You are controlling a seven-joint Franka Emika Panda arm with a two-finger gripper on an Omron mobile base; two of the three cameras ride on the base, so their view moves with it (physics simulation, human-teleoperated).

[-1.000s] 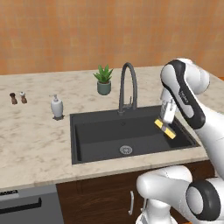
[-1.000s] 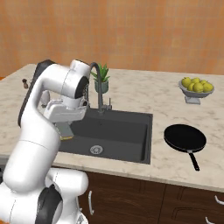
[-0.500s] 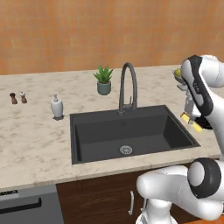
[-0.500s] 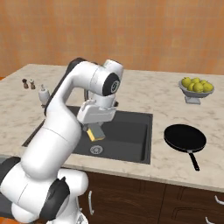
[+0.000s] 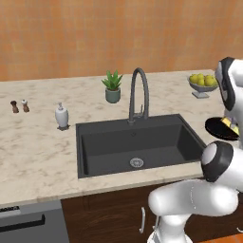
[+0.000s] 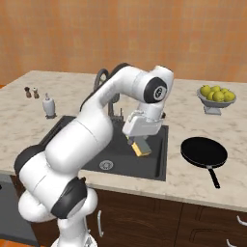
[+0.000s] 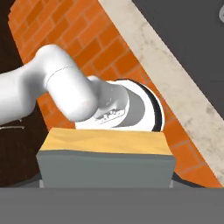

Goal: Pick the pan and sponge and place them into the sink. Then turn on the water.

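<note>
From the left base view we note the sink set into the table, with the faucet standing at its back rim. A plant and a soap bottle stand on the table behind and to the left of the basin. The pan lies at the right edge, partly hidden by the arm, and a fruit bowl stands beyond it.

From the right base view we find the gripper above the sink's right half, pinching the sponge. The pan rests on the table right of the sink, handle toward the front edge.

From the hand view we see the sponge close up, its yellow body above its grey face, held at the gripper.
</note>
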